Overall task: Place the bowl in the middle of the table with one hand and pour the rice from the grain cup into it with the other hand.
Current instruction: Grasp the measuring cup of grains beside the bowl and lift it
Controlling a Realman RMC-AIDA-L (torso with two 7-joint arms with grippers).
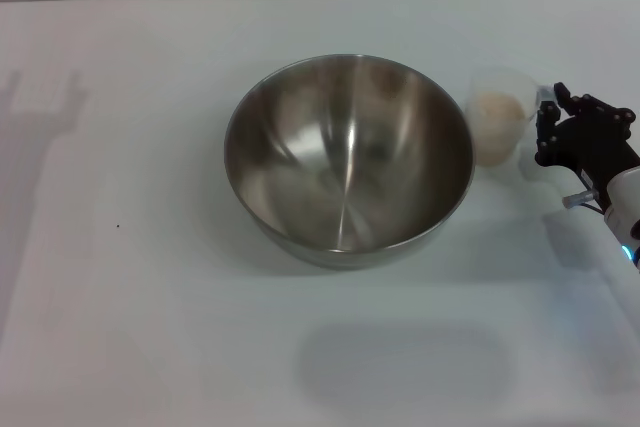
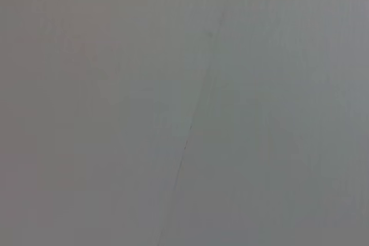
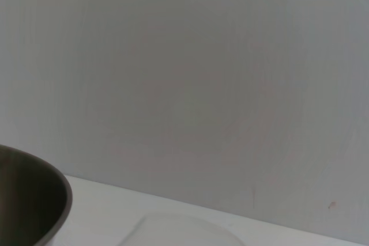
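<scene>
1. Bowl [image 1: 348, 159] sat mid-frame on the worktop [image 1: 120, 327], empty; cup [image 1: 499, 114] with rice [image 1: 497, 110] stood just right of it, near the rim.
2. Right pincer [image 1: 545, 127] was at the cup's right side, right edge of frame; couldn't tell if it was apart or clamped on the handle. Left pincer wasn't in view.
3. Risks: a weak handle grip could let the cup twist mid-tilt; swinging it left could clip the bowl rim and spill rice on the worktop.

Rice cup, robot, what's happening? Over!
Right gripper beside grain cup, grip unclear. Rice in cup; bowl mid-table, empty. Left gripper out of sight. Nothing in the way.
</scene>
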